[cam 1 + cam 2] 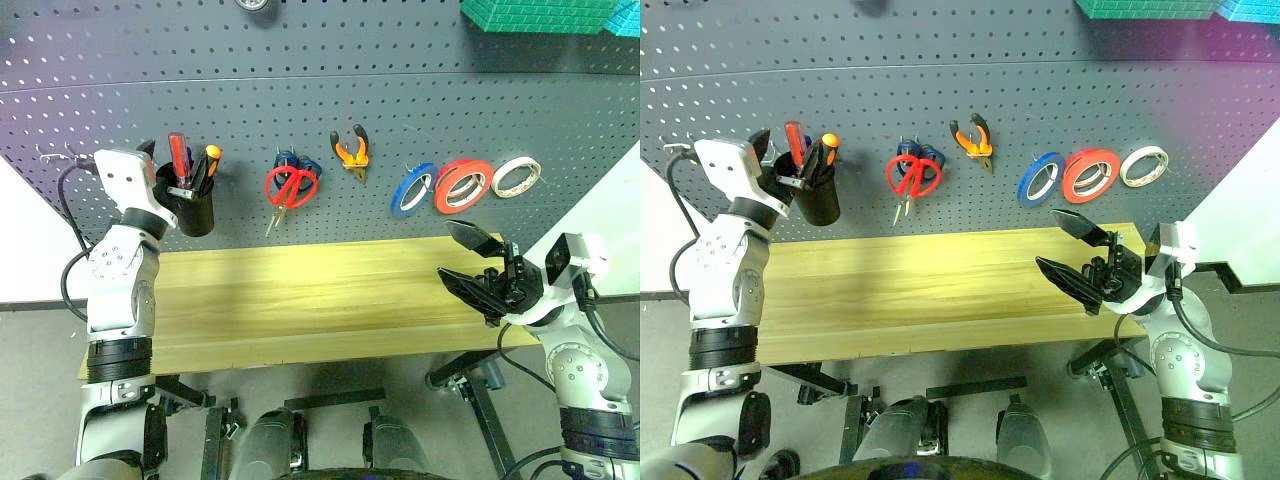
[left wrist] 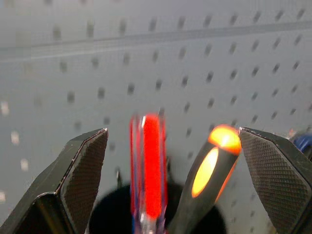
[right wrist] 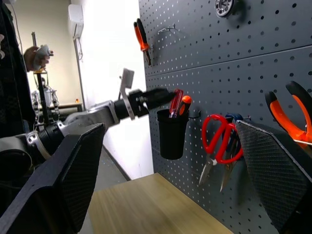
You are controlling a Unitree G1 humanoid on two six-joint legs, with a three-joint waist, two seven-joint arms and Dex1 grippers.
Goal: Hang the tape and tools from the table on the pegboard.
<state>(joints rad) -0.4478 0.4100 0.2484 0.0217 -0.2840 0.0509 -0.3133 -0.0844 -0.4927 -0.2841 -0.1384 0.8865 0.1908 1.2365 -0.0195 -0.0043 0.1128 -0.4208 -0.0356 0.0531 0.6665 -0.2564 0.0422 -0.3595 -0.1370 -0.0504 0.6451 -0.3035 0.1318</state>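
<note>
Left eye view: pegboard (image 1: 320,110) fills the upper frame, bare table (image 1: 300,300) at centre.
Left tool (image 1: 170,172): released, jaws spread at the black cup (image 1: 192,208) upper left, around the red-handled screwdriver (image 1: 177,155).
Right tool (image 1: 470,262): released, empty, lower right.
Hung, centre: red-handled scissors (image 1: 290,187), pliers (image 1: 351,150).
Hung, right: red tape (image 1: 464,185).

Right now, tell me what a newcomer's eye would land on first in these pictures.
The row of bright things on the dark pegboard: red-handled scissors, orange-and-black pliers, then blue roll, red tape and a pale roll to the right. At the left, the open left pincer sits at a black cup holding the red-handled screwdriver. The wooden table lies below.
</note>
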